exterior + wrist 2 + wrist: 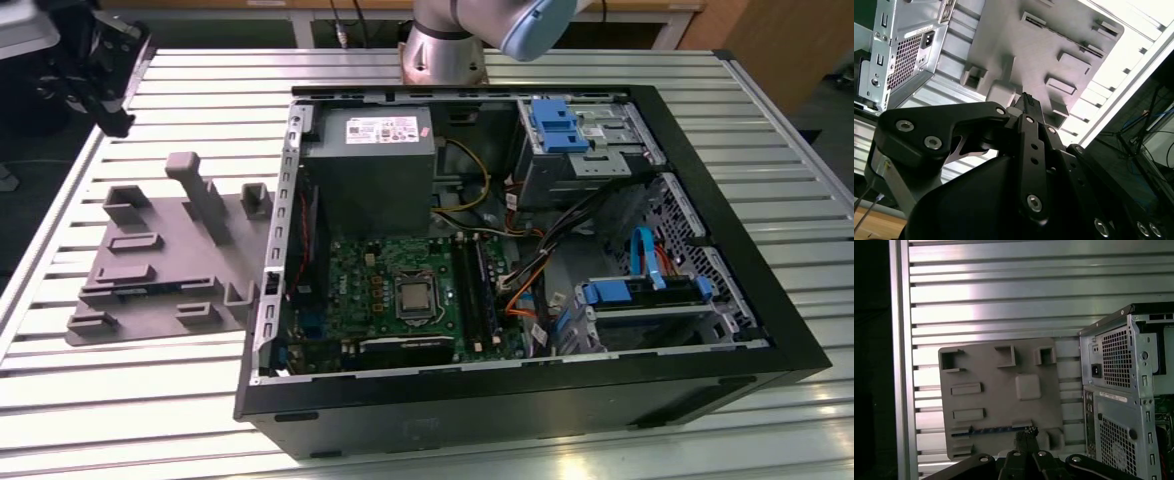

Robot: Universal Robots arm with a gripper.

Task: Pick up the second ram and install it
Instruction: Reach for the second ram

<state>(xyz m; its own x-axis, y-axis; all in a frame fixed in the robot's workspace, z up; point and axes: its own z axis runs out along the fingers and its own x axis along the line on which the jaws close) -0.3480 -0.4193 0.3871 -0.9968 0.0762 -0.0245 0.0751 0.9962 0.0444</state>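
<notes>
One computer case (534, 385) stood open, grey tray (167, 285) beside it at exterior view's left. First wrist view: second ram (994, 430) lay in tray slot, long axis crosswise to gripper (1025, 436), which hung near one end. Second wrist view: gripper pointed at tray; jaw gap unreadable.

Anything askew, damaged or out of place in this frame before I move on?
Nothing stands out. The open computer case sits flat on the slatted table. The gray fixture lies beside it. What seems to be the second ram rests straight in one of the fixture's slots.
</notes>
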